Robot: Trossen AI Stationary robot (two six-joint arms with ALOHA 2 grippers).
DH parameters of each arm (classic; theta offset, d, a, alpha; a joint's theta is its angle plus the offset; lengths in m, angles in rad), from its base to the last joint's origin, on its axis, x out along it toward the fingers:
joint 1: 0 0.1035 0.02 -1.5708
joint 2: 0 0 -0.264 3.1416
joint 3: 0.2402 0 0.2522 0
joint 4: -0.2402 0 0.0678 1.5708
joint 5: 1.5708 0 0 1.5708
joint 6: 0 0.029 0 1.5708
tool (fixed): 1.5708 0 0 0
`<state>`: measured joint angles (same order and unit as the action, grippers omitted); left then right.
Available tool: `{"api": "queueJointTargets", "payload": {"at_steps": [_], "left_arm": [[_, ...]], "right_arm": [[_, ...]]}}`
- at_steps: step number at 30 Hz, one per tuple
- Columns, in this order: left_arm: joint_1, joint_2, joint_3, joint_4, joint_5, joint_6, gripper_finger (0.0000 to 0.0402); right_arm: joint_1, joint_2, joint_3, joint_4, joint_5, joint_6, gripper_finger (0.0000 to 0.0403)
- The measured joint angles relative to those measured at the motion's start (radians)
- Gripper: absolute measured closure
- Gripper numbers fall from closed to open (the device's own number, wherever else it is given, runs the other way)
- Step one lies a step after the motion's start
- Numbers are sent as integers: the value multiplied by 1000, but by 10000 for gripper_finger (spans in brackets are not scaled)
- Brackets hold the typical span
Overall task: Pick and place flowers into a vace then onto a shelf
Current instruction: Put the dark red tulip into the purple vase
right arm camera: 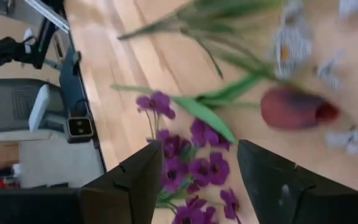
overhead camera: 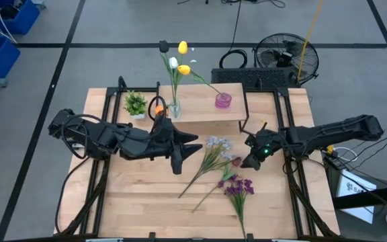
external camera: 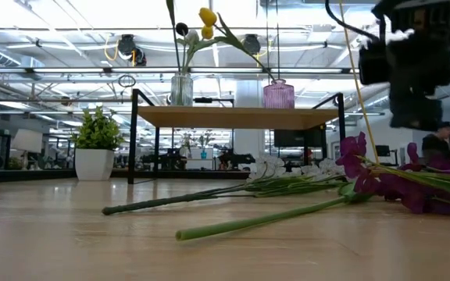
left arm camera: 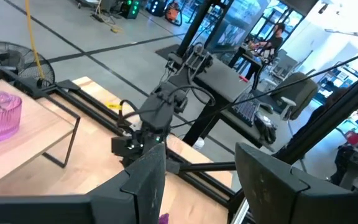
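The right gripper (overhead camera: 246,160), fingers spread and empty, hovers over the flowers (overhead camera: 222,168) lying on the table (overhead camera: 146,202).

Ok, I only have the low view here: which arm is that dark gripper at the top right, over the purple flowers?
Observer: It's the right gripper, above the purple blooms that lie on the table.
Operator: Is it holding anything?
Observer: No. Its wrist view shows the fingers apart with nothing between them.
Operator: And the left one? I can't see it at all.
Observer: The left gripper hovers open and empty near the middle of the table, in front of the shelf.
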<state>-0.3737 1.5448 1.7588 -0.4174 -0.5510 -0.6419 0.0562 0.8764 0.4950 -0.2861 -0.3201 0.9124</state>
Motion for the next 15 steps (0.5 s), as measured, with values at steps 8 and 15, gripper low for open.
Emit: {"api": "queueJointTargets", "payload": {"at_steps": [8,15], "left_arm": [[0,0,0,-29,0,-22,204],[2,0,0,-29,0,-14,204]], "right_arm": [[42,3,-86,48,109,76,204],[36,74,-117,50,167,224,206]]}}
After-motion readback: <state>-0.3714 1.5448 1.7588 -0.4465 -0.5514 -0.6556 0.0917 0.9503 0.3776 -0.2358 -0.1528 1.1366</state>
